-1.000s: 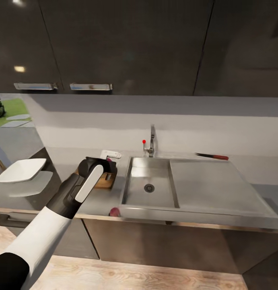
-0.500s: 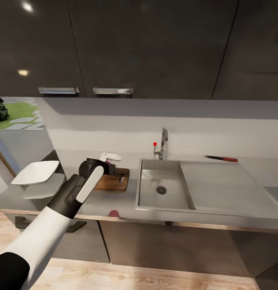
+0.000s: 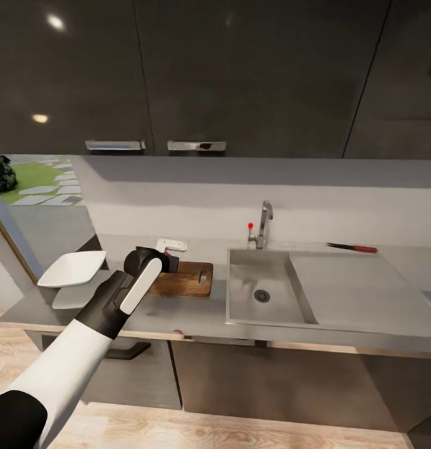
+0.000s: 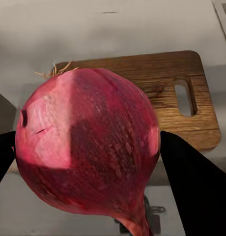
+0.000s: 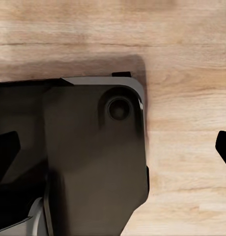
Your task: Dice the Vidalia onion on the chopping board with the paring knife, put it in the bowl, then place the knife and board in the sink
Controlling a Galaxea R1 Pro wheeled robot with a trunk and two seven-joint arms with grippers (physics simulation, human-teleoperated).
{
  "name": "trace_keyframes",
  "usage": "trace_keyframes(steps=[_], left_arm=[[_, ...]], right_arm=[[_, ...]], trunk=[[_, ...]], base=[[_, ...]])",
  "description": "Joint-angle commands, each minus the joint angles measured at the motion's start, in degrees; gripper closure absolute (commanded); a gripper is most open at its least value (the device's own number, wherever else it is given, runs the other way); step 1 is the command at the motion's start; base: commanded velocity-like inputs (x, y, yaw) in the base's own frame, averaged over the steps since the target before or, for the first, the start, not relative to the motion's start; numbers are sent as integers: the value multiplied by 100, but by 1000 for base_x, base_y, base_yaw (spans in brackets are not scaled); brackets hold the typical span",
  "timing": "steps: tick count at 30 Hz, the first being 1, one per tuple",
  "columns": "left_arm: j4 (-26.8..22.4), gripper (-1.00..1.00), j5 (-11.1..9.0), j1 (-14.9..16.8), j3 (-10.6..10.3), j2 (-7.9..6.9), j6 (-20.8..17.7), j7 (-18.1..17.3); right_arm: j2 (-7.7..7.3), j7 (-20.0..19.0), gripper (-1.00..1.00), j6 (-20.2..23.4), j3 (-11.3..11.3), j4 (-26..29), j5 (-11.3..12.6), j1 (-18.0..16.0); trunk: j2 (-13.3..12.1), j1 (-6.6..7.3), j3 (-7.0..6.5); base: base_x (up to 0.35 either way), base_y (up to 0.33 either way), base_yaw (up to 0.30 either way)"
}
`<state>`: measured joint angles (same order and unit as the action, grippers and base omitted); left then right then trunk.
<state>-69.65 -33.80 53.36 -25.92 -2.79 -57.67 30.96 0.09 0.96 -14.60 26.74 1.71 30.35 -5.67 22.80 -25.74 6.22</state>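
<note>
While L arm hangs over the countertop [image 3: 178, 315]: sink [image 3: 268, 315] off to gripper's right, w/ paring knife [image 3: 352, 248] beyond it; chopping board [image 4: 157, 93] directly beneath gripper, long axis running toward sink. Left gripper [image 4: 88, 162] clamped on Vidalia onion [image 4: 86, 152]. Next move, prob. straight down. R gripper [image 5: 113, 147]: fingers apart, nothing held, facing floor.

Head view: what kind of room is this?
A kitchen, rendered in simulation: a steel sink with a tap set in a grey countertop, dark cabinets above, and a chopping board.
</note>
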Motion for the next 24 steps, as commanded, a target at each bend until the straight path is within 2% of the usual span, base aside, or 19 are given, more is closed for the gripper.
trace_keyframes(steps=[1,13,24], left_arm=[[18,100,-57,8,-17,-5,-8,59],[269,100,-57,8,-10,-8,18,50],[407,100,-58,8,-18,17,19,36]], right_arm=[[1,10,-100,-17,50,-3,47,-4],[8,10,-100,-17,51,-4,41,-4],[9,10,-100,-17,51,-4,41,-4]], trunk=[[12,-4,9],[12,-4,5],[12,-4,71]], base=[[96,5,0],[267,1,0],[38,0,0]])
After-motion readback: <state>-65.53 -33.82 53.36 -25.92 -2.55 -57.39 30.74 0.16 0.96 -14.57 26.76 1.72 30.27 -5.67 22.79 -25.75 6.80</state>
